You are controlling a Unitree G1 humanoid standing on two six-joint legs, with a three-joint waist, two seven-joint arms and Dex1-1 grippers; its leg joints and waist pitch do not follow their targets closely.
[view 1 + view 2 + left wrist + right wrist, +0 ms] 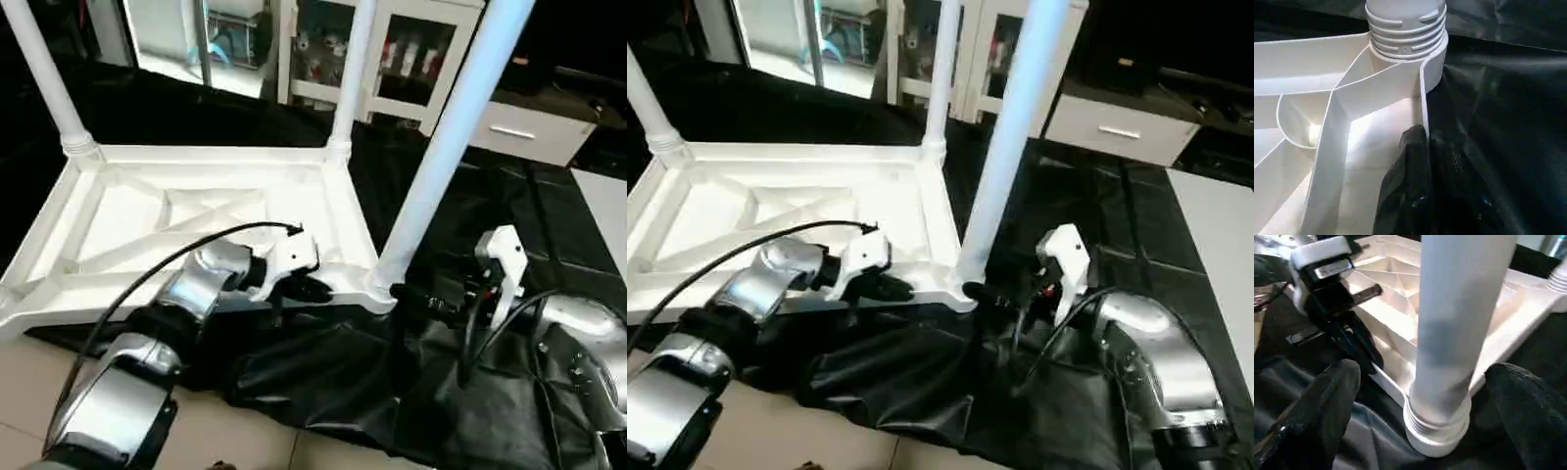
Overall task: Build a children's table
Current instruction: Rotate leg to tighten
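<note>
- Tabletop (pixel 186 211) is seen lying upside down on the black-draped work table (pixel 470 196), ribbed underside up, its near rim close to the work table's front edge.
- Three legs are seen standing in corner sockets: the far-left leg (pixel 44 73), the far-right leg (pixel 351 73) and the near-right leg (pixel 451 137). The near-left corner lies at the picture's edge and appears to carry no leg; the fourth leg cannot be located.
- The left gripper (pixel 312 288) is held with its fingers closed, lying against the near rim just beside the near-right socket; the rim is seen clamped between them.
- The right gripper (pixel 1415 396) is spread wide, one fingertip on each side of the near-right leg just above its threaded collar (pixel 1437 423), and no contact with the leg is visible.
- The step in hand is judged to be the seating of this near-right leg, now being let go or regripped.
- To do it well, the collar should be checked for a flush fit in the socket, with no thread left standing proud.
- The rim should be kept pressed down by the left gripper so the tabletop is not slid toward the edge.
- Any further twist should be applied low on the leg, near the collar, so the leg is not levered sideways.
</note>
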